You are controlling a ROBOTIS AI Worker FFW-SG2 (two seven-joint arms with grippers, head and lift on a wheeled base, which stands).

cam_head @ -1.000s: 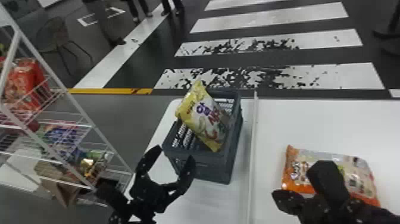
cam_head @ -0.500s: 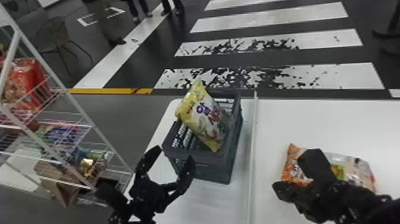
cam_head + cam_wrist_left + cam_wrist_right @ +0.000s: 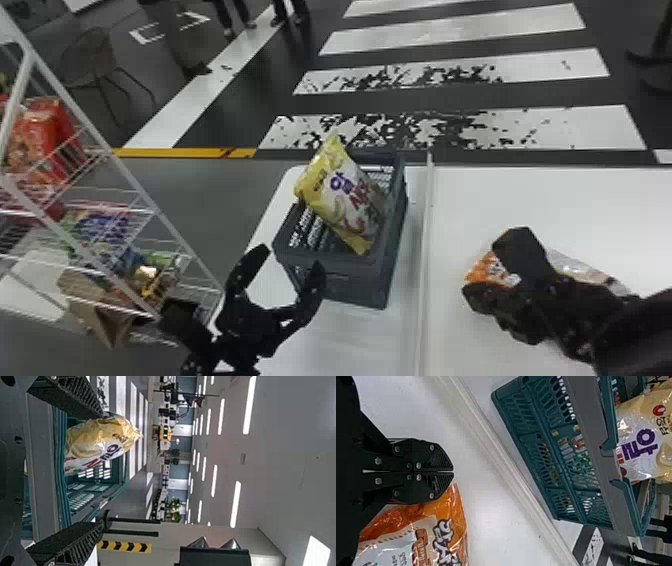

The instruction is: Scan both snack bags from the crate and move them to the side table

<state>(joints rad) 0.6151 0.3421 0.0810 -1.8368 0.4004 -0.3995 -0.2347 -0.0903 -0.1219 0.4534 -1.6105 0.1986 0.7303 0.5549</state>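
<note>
Clearly, we have one snack bag in the crate and one out of it. The yellow bag [image 3: 345, 195] leans in the grey-green crate [image 3: 340, 282], its top sticking up past the rim. At the crate's near side we hold our left gripper [image 3: 292, 257] with its fingers wide apart and nothing between them; whether a fingertip touches the crate, we cannot tell.

The orange bag [image 3: 487, 270] lies flat on the white side table [image 3: 525, 205], across the raised strip [image 3: 425, 250] from the crate. Above it we have our right gripper [image 3: 472, 296], which partly covers it in the head view. In the right wrist view, we see this gripper's fingers pressed together, the orange bag just beside them. To our left stands a wire rack [image 3: 151, 202] bearing red packages [image 3: 45, 132].
</note>
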